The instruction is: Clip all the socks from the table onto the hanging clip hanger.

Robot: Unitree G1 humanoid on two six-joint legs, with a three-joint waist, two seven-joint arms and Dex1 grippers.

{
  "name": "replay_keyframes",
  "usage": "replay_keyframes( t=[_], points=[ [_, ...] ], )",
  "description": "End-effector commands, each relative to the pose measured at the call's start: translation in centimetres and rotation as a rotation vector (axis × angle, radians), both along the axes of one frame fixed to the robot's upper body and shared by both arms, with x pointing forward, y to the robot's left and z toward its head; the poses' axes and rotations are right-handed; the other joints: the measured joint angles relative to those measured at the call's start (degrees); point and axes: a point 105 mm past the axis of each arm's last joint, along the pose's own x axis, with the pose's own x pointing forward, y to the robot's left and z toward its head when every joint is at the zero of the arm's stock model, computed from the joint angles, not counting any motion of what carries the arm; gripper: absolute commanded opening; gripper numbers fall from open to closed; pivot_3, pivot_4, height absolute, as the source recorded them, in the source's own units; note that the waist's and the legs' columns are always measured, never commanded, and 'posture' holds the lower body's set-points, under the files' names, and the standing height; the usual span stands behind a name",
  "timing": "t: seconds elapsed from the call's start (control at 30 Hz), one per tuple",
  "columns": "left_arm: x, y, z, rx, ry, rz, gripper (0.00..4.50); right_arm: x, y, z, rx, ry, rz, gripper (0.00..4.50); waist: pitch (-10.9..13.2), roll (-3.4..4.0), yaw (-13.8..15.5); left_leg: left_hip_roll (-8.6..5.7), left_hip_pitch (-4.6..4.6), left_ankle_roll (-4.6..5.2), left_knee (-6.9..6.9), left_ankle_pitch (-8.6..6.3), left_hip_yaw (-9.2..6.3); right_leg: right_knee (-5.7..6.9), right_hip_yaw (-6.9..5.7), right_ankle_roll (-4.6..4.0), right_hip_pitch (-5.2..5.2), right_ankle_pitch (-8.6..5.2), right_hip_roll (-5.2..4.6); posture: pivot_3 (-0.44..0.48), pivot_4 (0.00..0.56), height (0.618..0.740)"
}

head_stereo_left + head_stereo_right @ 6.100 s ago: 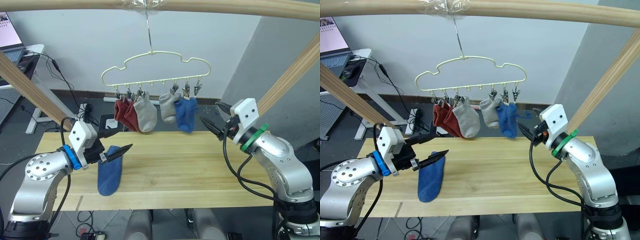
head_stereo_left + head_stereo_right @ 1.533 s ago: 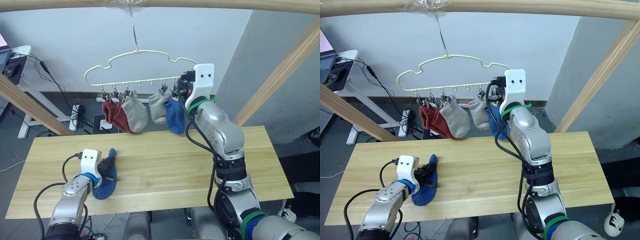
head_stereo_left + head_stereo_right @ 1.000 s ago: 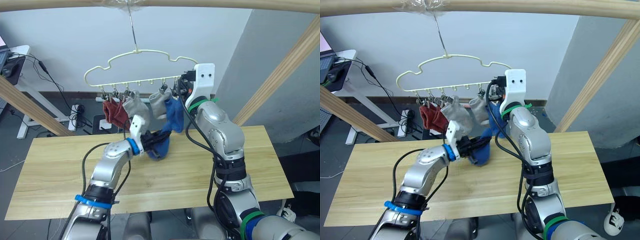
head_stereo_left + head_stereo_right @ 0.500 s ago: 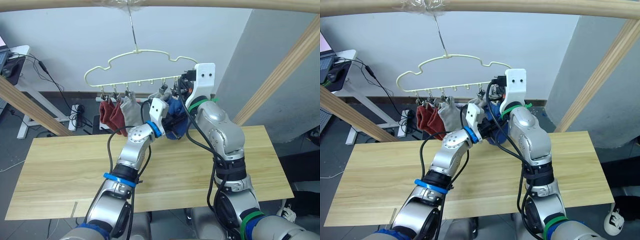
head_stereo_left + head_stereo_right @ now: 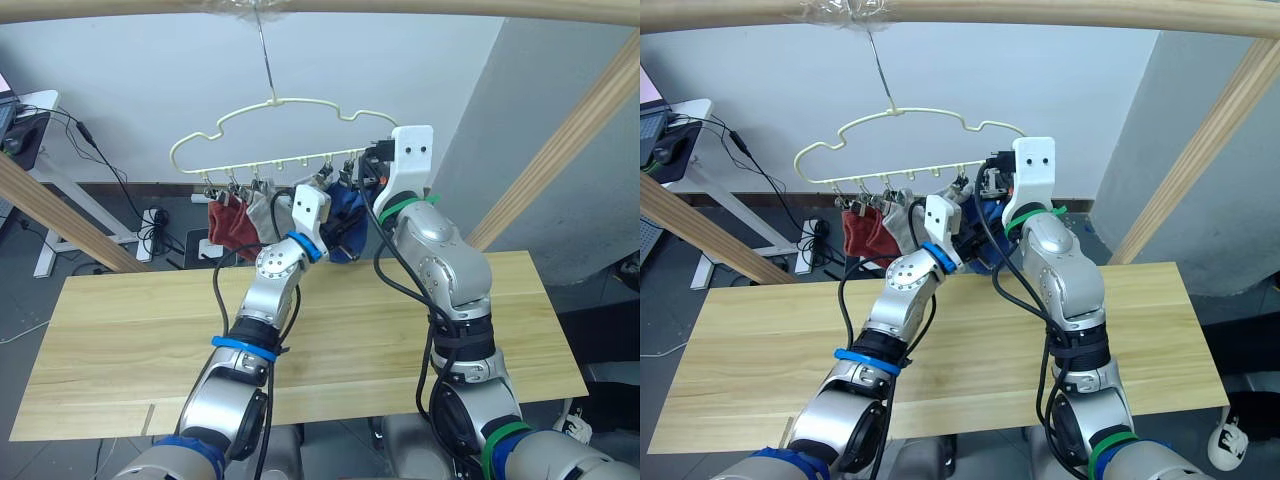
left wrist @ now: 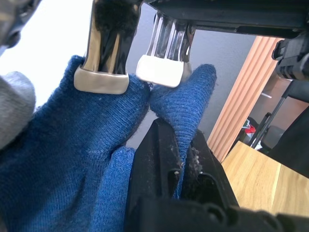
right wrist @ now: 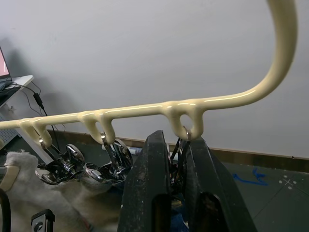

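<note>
1. Left eye view: my left pincer [image 5: 335, 232] is raised to the clip hanger [image 5: 285, 135] in the upper centre of the frame, closed on a blue sock [image 5: 345, 222] held up under the right end of the clip row. My right pincer [image 5: 368, 172] is at that same end of the hanger, just above the sock. Two dark red socks [image 5: 226, 224] and a light grey sock [image 5: 262, 214] hang from clips further left. The bench [image 5: 120, 330] lies across the lower half of the frame.

2. Left wrist view: my left fingers [image 6: 164, 164] pinch a fold of the blue sock, whose upper edge touches a silver clip [image 6: 161, 67] at top centre. A second blue sock [image 6: 72, 145] hangs just beside it from its own clip [image 6: 102, 79], at upper left.

3. Right wrist view: my right fingers [image 7: 149, 188] are squeezed together on the last clip [image 7: 179, 145], which hangs from the yellow hanger bar at centre frame. More clips [image 7: 111, 162] hang at lower left.
</note>
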Motion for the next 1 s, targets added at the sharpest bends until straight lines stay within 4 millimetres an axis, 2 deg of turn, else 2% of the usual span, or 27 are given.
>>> replay_keyframes(
  t=[0.03,0.47,0.7,0.97,1.0],
  points=[
    [-0.2,-0.3,1.1,-0.012,-0.046,-0.007,0.0,-0.7,-0.2,2.4,0.025,-0.09,-0.002,0.01,0.0,0.0,-0.1,0.0,0.0,0.0,0.0,0.0,0.0,0.0,0.0,-0.01,0.0,0.0,0.0,-0.162,0.276,0.721],
    [0.0,0.2,0.8,-0.045,-0.03,0.035,0.0,-0.8,-0.2,2.3,0.025,-0.085,-0.007,0.01,0.0,0.0,-0.6,0.0,0.0,0.0,0.0,0.0,0.0,0.0,0.0,-0.01,0.0,0.01,0.0,-0.166,0.279,0.721],
    [-0.1,-0.5,1.9,-0.097,-0.041,0.029,0.0,-0.9,0.2,2.0,0.039,-0.061,0.012,0.01,0.0,0.0,-0.7,0.0,0.0,0.0,0.0,0.0,0.0,0.0,0.0,-0.02,0.0,0.01,0.0,-0.166,0.278,0.721],
    [-0.3,-0.9,2.2,-0.11,-0.044,0.01,0.0,-1.1,0.4,1.8,0.078,-0.036,0.031,0.01,0.0,0.0,-0.7,0.0,0.0,0.0,0.0,0.0,0.0,0.02,0.0,-0.01,0.0,0.01,0.0,-0.165,0.279,0.721],
    [-0.4,-0.9,2.2,-0.113,-0.047,0.01,0.0,-1.1,0.4,1.8,0.083,-0.036,0.031,0.73,0.0,0.0,-0.7,0.0,0.0,0.0,0.0,0.0,0.0,0.02,0.0,-0.01,0.0,0.01,0.0,-0.165,0.279,0.721]
  ],
)
